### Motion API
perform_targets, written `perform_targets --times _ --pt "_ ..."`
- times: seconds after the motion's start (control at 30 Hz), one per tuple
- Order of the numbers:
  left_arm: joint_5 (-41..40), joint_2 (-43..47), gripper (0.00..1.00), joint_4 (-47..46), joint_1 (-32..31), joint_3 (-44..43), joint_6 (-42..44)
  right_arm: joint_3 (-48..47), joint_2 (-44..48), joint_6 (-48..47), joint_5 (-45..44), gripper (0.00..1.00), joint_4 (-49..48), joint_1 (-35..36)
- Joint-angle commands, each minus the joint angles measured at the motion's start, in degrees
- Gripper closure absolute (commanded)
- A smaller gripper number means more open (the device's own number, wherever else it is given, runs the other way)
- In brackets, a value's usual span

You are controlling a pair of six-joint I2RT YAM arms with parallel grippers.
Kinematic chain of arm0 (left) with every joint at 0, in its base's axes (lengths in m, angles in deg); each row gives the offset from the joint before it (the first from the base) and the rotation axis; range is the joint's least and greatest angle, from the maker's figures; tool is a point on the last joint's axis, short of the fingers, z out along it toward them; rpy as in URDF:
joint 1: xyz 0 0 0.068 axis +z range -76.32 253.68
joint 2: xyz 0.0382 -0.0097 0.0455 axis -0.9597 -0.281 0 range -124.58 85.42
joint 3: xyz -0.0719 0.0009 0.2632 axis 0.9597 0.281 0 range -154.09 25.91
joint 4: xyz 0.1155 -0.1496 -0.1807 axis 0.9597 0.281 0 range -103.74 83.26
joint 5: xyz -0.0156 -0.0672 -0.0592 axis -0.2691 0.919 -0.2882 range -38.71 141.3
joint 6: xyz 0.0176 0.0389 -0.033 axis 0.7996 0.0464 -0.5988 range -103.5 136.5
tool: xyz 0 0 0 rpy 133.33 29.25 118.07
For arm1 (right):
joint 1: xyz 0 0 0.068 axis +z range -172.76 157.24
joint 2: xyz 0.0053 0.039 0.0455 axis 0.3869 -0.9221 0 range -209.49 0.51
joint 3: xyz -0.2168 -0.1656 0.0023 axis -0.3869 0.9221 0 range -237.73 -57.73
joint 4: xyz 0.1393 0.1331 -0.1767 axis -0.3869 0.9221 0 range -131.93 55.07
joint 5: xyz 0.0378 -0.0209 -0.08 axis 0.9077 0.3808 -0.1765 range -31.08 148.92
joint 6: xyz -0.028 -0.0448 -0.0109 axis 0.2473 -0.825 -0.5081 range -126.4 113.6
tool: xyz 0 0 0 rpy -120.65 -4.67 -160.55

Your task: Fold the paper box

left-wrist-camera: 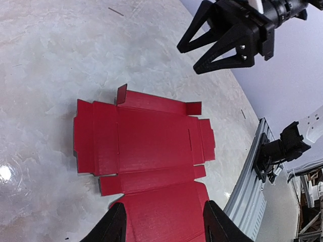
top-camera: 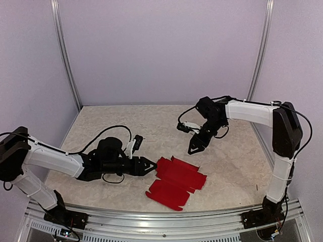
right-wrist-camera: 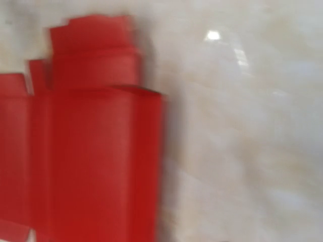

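Box [top-camera: 176, 181]: lay flat by the surface's [top-camera: 126, 126] near edge.
Feel: likely light, bendy; pinch a flap.
Left hand [top-camera: 153, 165]: was half open.
Right hand [top-camera: 192, 149]: was half open, empty.

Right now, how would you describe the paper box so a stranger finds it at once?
On the marbled table, look just behind the front rail, near the middle. The paper box lies unfolded there, by the left gripper: the only bright red thing, a sheet with notched flaps.
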Motion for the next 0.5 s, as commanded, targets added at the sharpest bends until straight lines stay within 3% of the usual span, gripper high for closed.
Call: perform_targets --times 0.0,0.1,0.17,0.3,0.47 --pt "-2.6 -3.6 0.51 12.5 -1.2 -5.4 -0.6 5.2 8.4 -1.3 -2.8 0.63 -6.5 -0.5" --pt "-1.0 -7.6 0.53 13.8 -1.0 -8.8 -0.7 10.4 9.7 -2.2 5.3 0.85 -9.5 0.3" --pt "-0.2 -10.5 0.52 16.1 -0.7 -11.7 -0.7 12.8 8.8 -2.9 9.2 0.93 -10.3 1.3" --pt "0.5 -15.5 0.46 20.6 -0.1 -16.6 -1.1 16.0 6.8 -2.8 12.4 0.99 -12.7 2.3" --pt "1.8 -18.0 0.44 22.0 0.7 -18.6 -1.8 19.0 4.7 -2.0 15.1 1.0 -17.0 2.8"
